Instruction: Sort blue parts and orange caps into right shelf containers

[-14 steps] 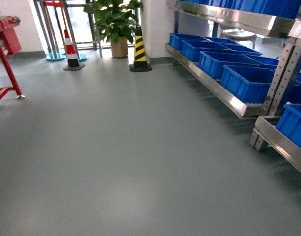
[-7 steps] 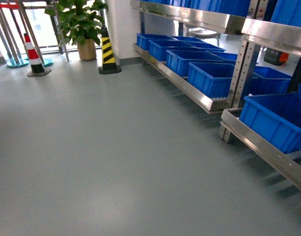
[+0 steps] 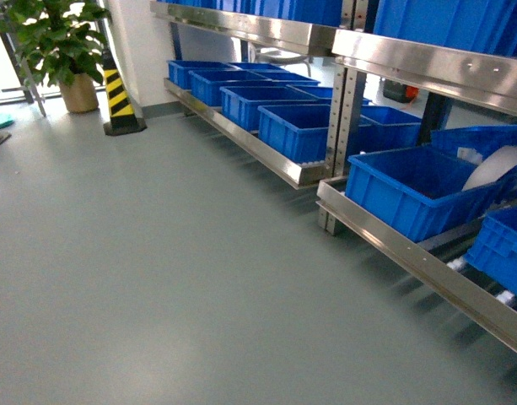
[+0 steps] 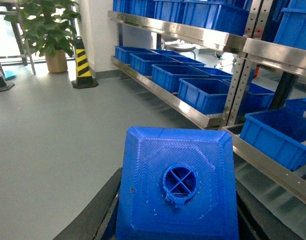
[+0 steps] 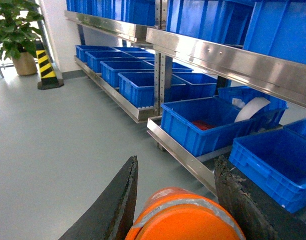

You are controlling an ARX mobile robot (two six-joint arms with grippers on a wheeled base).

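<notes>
Jaws closed on cargo — left on a blue part (image 4: 177, 185), right on an orange cap (image 5: 185, 215) — shelf (image 3: 393, 245) ahead.

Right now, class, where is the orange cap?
The orange cap sits at the bottom of the right wrist view, clamped between the right gripper fingers, with the shelf's blue bins ahead to its right.

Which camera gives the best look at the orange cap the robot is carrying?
The right wrist view: the orange cap fills the bottom of the picture, held in the right gripper between its dark fingers. The head view and left wrist view do not show it at all.
</notes>
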